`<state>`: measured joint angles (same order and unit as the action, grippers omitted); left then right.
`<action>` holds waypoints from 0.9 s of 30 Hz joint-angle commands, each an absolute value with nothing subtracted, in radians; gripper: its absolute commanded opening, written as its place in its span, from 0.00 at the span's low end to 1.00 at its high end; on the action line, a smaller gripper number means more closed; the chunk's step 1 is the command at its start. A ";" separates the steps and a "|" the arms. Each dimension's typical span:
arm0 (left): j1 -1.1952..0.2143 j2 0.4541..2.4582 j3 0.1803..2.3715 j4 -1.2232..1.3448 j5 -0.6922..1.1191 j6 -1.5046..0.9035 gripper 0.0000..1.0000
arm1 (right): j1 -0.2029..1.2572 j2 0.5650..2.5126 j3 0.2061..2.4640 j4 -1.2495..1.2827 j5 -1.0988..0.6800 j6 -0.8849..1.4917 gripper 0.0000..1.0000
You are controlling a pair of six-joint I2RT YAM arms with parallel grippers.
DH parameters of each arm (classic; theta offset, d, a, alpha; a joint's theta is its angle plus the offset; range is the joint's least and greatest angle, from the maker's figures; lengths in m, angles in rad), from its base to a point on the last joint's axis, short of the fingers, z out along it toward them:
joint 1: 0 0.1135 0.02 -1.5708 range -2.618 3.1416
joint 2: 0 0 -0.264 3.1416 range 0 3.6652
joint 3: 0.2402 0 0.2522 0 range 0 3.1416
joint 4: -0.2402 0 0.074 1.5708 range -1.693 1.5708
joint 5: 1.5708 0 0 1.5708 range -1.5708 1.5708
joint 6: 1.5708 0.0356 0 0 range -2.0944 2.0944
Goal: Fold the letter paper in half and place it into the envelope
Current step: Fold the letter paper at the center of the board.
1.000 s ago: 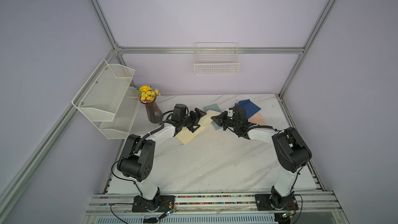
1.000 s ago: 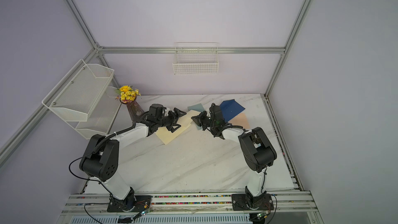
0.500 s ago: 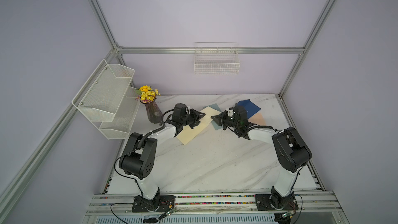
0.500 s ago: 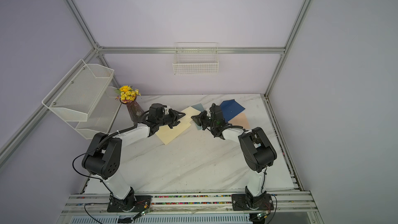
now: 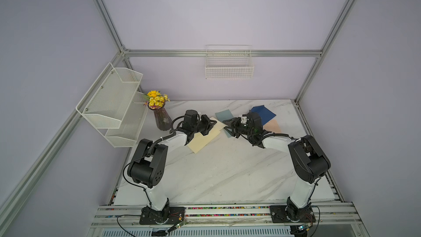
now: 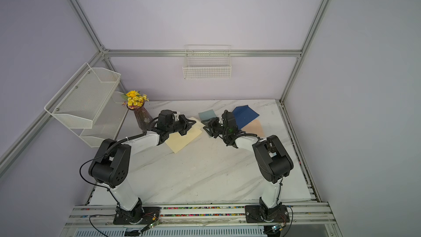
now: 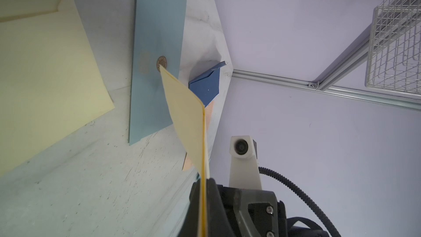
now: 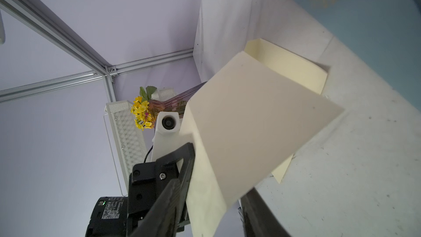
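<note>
A vase of yellow flowers (image 5: 163, 119) stands on the tabletop (image 5: 216, 172), well to the left of the cream envelope (image 5: 201, 142). The envelope lies flat with its flap raised at the far end.

Over that far end, the left gripper (image 5: 211, 124) is closed tight on one end of the folded cream paper (image 5: 219, 123). In the left wrist view the paper (image 7: 184, 110) runs out edge-on, two layers thick, and is clear of the tabletop. It reaches out past the cream envelope's right edge.

Just right of the cream envelope, the right gripper (image 5: 229, 126) faces the left one with its jaws parted. The free end of the paper lies between them, and nothing shows them pinching it.

A grey-blue envelope (image 5: 224, 113) with a round seal lies just beside the cream envelope's far right corner, partly under the right gripper. Further right of the cream envelope are a dark blue envelope (image 5: 264, 112) with its flap lifted and a peach sheet (image 5: 273, 126).
</note>
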<state>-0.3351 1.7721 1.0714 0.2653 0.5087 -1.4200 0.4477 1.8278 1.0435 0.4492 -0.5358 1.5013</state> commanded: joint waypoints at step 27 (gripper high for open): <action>-0.345 1.799 1.046 0.434 0.486 -1.471 0.00 | 0.524 1.822 0.999 0.549 -0.476 1.599 0.25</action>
